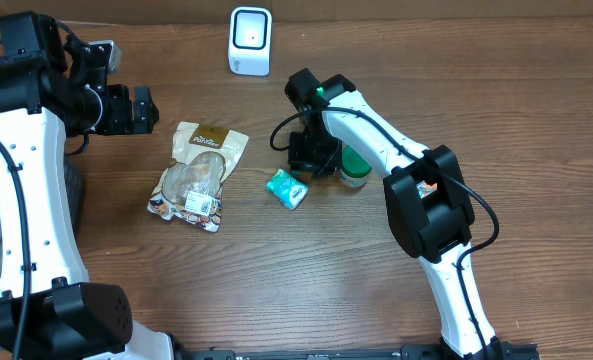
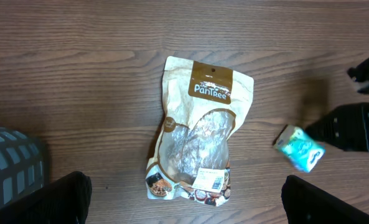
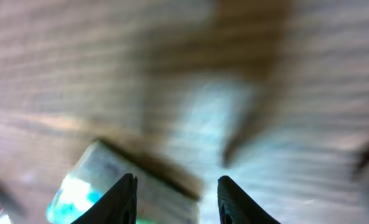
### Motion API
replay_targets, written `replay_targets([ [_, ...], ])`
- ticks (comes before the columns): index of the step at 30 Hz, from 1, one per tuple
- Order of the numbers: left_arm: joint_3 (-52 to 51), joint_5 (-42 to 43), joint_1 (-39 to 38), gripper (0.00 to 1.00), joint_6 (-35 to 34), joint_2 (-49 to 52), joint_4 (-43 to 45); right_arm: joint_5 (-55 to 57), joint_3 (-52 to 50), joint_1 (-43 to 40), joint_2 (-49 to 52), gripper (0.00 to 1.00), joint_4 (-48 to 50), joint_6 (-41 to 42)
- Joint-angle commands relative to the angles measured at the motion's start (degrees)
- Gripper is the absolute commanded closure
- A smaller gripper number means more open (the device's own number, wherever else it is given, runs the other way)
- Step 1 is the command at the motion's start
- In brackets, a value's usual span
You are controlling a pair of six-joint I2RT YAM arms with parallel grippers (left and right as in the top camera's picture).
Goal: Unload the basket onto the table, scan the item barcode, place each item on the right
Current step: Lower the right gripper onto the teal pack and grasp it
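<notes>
Teal packet [image 1: 287, 187] | right end effector [image 3: 178, 182] half-open, just beside it

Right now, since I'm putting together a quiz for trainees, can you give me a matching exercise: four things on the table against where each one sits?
Things:
1. white scanner
2. brown snack pouch
3. teal packet
4. green tub

Places:
A. just beside the right hand
B. far edge of the table, upright
C. partly hidden under the right arm
D. left of centre, lying flat

Pairs: 1-B, 2-D, 3-A, 4-C
</notes>
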Motion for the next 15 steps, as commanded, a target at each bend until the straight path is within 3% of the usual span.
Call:
replay_targets([
  [1, 0.9, 0.4, -0.4, 0.00, 1.3, -0.7, 0.1, -9.4, 0.9, 0.0, 0.0, 0.61, -2.5, -6.0],
  [5, 0.9, 0.4, -0.4, 0.00, 1.2, -0.7, 0.1, -9.3, 5.6, 0.0, -0.8, 0.62, -7.7, -13.2],
  [8, 0.9, 0.4, -0.4, 0.01, 1.2, -0.7, 0.1, -2.4, 10.2, -0.1, -3.4, 0.62, -12.0, -18.6],
  [11, 0.9, 0.4, -0.4, 0.00, 1.2, -0.7, 0.1, 1.7, 10.2, 0.2, -4.9, 0.59, -12.2, -29.0],
  [15, 0.9, 0.4, -0.4, 0.00, 1.3, -0.7, 0.1, -2.9, 5.1, 0.1, -4.5, 0.59, -10.4, -37.6],
])
